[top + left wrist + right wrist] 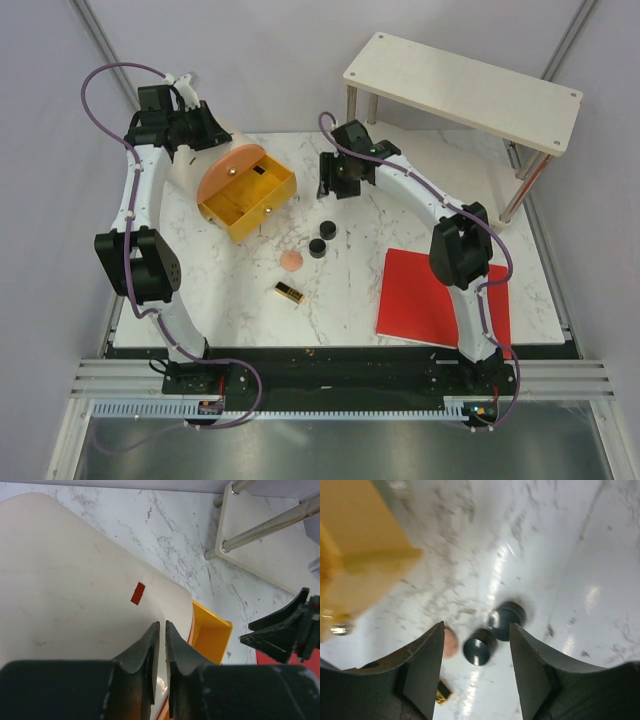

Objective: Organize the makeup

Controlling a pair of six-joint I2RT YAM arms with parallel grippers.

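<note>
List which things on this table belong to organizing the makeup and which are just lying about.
Belongs to the job: far black compact, near black compact, peach puff, gold-and-black lipstick; probably also the open yellow case, as their container.
Just lying about: red sheet, wooden shelf.
</note>
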